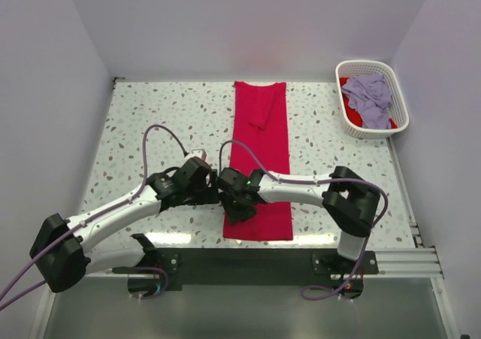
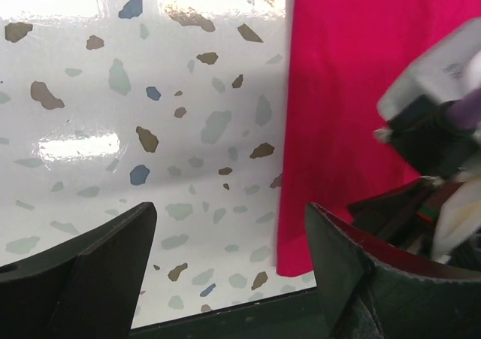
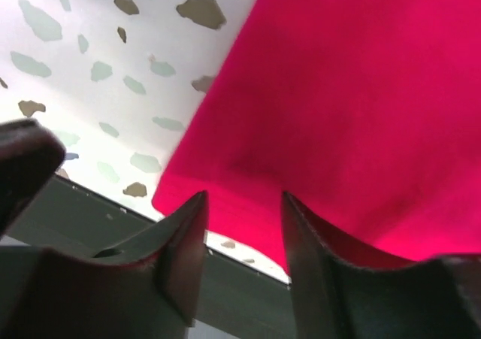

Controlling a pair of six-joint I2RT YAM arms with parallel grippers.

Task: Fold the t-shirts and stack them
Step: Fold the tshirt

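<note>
A crimson red t-shirt (image 1: 261, 136), folded into a long narrow strip, lies flat down the middle of the table. My left gripper (image 1: 213, 194) is open and empty just left of the shirt's near-left edge; in the left wrist view (image 2: 229, 256) the shirt (image 2: 353, 91) lies to the right of the jaws. My right gripper (image 1: 234, 205) is open above the shirt's near-left corner; in the right wrist view (image 3: 244, 234) the red cloth (image 3: 353, 91) lies under and beyond the spread jaws. A pale lavender t-shirt (image 1: 368, 91) lies crumpled in the basket on another red one (image 1: 370, 118).
The white slotted basket (image 1: 366, 64) stands at the back right corner. The dark rail (image 1: 248, 264) with the arm bases runs along the near table edge. The right arm's wrist (image 2: 440, 121) shows close beside the left gripper. White walls enclose the speckled table (image 1: 165, 121).
</note>
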